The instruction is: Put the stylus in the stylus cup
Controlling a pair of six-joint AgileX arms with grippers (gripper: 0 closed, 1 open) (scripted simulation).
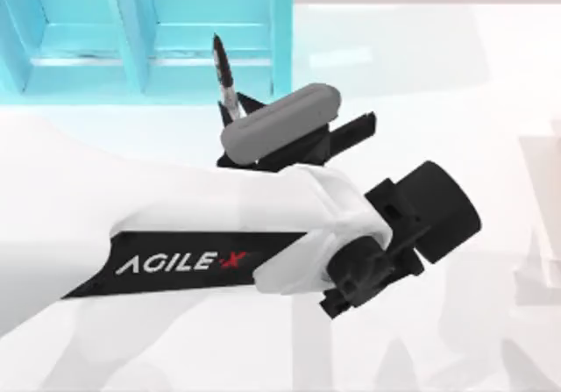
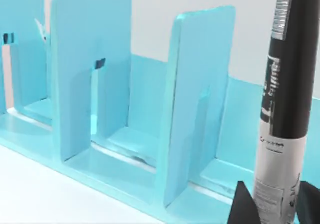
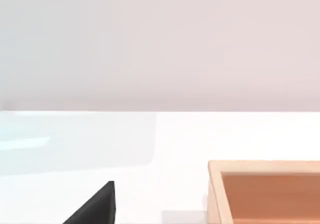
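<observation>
stylus (image 2: 284,108) is held upright between closed left gripper (image 2: 272,206) fingers, before cyan shelf (image 2: 125,134) | judged light, stiff, slick; grip kept low on barrel | right gripper (image 3: 95,206): state untellable

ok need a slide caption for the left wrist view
Left pincer holds the stylus upright before the cyan shelf unit.
</observation>
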